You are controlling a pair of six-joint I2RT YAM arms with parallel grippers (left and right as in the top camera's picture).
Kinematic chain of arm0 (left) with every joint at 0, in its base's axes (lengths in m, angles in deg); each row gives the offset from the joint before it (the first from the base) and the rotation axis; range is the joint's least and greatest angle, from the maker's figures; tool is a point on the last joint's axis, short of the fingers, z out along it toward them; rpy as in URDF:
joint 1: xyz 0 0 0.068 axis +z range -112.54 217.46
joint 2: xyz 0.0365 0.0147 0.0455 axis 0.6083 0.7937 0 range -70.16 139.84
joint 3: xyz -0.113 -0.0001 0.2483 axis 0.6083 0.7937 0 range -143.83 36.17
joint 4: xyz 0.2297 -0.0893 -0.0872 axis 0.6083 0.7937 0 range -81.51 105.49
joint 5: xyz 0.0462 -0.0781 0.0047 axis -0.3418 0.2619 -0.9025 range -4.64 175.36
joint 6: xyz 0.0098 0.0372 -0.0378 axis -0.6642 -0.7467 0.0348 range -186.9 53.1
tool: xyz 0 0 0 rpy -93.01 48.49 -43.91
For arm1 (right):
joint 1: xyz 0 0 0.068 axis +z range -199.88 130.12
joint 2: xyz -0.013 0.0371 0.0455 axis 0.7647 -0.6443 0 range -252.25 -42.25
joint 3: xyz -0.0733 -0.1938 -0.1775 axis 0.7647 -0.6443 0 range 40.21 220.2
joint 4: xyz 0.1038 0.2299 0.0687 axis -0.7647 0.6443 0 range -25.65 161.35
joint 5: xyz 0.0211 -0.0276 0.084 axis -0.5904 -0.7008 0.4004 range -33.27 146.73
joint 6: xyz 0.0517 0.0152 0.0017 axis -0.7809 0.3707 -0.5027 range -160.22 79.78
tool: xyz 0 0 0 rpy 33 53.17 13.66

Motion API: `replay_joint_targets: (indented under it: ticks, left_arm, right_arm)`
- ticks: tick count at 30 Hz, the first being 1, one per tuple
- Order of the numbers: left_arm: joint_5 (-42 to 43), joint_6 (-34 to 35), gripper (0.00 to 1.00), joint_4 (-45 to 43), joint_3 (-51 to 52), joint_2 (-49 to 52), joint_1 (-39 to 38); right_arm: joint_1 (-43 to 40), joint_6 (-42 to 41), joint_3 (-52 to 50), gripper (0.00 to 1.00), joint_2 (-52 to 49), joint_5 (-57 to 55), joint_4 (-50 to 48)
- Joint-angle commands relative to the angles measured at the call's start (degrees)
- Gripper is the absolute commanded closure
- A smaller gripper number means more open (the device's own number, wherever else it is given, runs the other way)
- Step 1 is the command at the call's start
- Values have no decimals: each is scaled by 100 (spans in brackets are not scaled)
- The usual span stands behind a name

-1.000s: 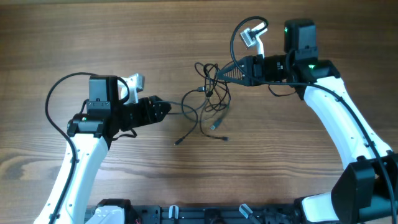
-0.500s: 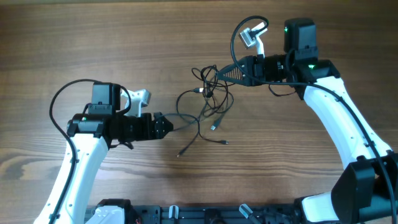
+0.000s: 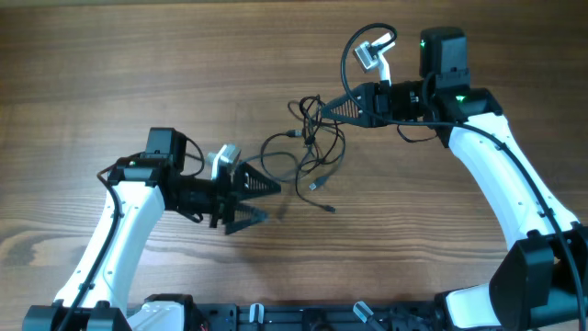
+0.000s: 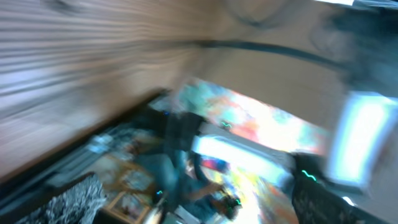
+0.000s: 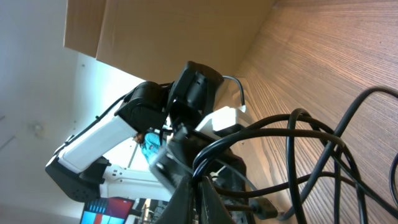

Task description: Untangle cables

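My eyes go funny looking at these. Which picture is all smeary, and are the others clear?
Left wrist view: smeared all over, the table is only streaks and nothing is crisp. Overhead view: sharp, with the cables and the open left gripper easy to see, and only soft shadows. Right wrist view: mostly sharp, the cables crisp up close.

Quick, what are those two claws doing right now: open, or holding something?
Left gripper: open, holding nothing.
Right gripper: closed on the cables.
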Motion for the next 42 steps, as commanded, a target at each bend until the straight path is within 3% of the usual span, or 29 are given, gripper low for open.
replay_joint_targets:
  ticks: [1,6,9,11,14,23,27,31,33,38,42]
  left_arm:
    - [1460,516,0,-267,-33,11,7]
    - [1283,876,0,-1257,-33,11,13]
    - [-20,876,0,-1255,-31,11,2]
    - [-1088,1051,0,-774,-31,37,-90]
    - [-1080,979,0,81,15,157,-424]
    - [-774,1322,0,752,72,162,-1368]
    - [-2194,1357,3,-625,72,162,-1366]
    - [-3685,1777,0,-2124,72,162,-1366]
    - [-3560,1775,0,-2839,72,162,-1366]
    - [-2236,1598,0,-4258,72,175,-1368]
    - [-2332,1600,0,-4612,72,184,-1366]
  right_arm:
    - [13,0,-2,96,-68,144,-15]
    - [13,-2,-2,96,-68,144,-2]
    - [13,-4,-2,96,-68,146,24]
    - [13,0,-2,96,-68,146,28]
    - [13,0,-2,96,-68,146,28]
    - [13,2,-4,96,-68,168,52]
    - [13,7,-2,96,-68,166,63]
    - [15,83,-4,96,-68,164,136]
    - [15,87,-4,96,-68,164,136]
    - [15,155,-4,96,-68,166,129]
    - [33,-122,2,96,-68,1097,-540]
